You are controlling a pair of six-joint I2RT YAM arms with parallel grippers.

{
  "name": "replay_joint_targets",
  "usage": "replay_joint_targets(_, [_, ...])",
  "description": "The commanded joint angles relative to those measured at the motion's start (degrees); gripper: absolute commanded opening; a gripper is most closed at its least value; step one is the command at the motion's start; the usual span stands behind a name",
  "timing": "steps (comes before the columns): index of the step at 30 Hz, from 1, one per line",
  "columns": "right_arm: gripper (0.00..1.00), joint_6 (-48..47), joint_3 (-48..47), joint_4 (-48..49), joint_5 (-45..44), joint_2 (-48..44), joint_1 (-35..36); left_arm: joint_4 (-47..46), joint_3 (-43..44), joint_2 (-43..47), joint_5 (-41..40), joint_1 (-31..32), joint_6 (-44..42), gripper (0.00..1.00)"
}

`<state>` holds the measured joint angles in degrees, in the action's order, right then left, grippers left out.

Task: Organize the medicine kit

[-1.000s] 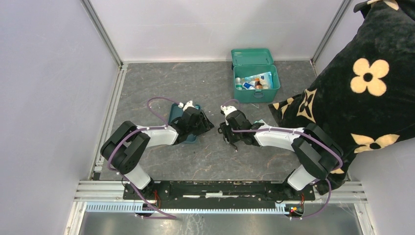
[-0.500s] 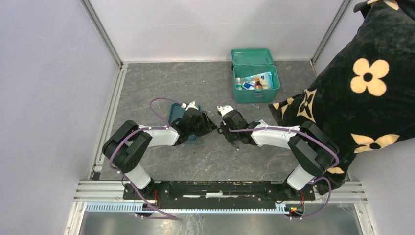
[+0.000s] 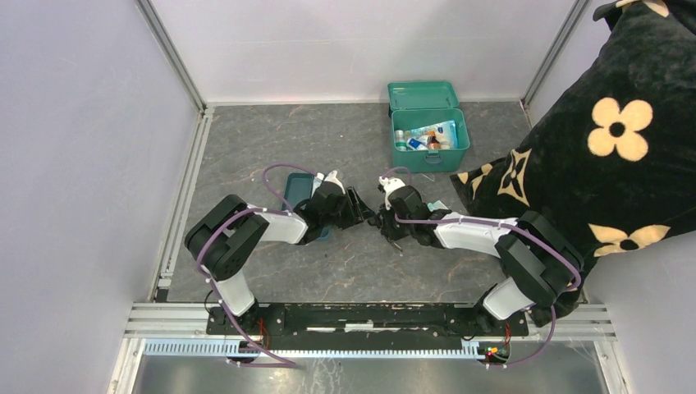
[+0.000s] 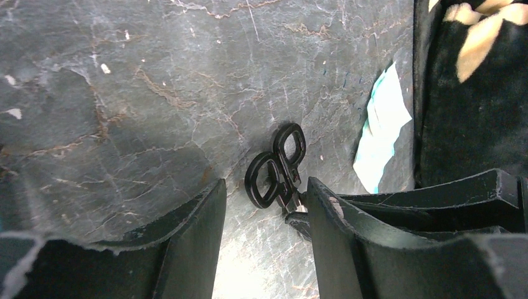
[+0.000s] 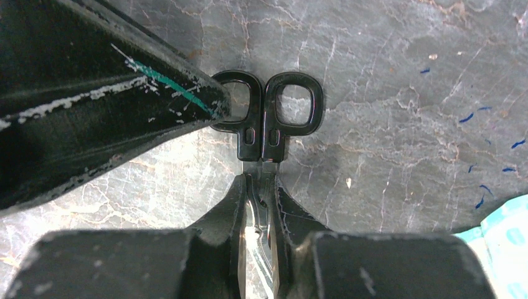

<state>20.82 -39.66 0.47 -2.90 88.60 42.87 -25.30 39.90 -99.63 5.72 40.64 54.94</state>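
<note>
Medicine kit (image 3: 431,154): teal box, rounded corners, lid swung back, packets inside.
Right tool (image 5: 258,190): clenched on scissors (image 5: 268,118) blades.
Left tool (image 4: 264,187): released, beside the black handles.

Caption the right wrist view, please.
Right gripper shut on the scissors blades while a finger of the left gripper meets one handle loop.

The scissors (image 5: 269,136) have glossy black plastic handles and shiny metal blades; the tabletop (image 5: 386,75) looks matt, veined stone.
</note>
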Motion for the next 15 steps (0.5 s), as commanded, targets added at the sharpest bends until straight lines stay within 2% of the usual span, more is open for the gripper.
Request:
replay_joint_targets(1, [0.03, 2.5, 2.7, -0.9, 2.7, -0.9, -1.2, 0.9, -0.3, -2.7, 0.5, 0.5, 3.1, 0.58])
replay_joint_targets(10, [0.02, 4.1, 5.0, 2.8, 5.7, -2.5, -2.4, -4.6, -0.2, -6.3, 3.8, 2.0, 5.4, 0.50])
replay_joint_targets(15, [0.02, 4.2, 5.2, 3.1, 6.2, -2.3, -2.6, -5.7, 0.0, -7.0, 3.9, 2.5, 5.9, 0.38])
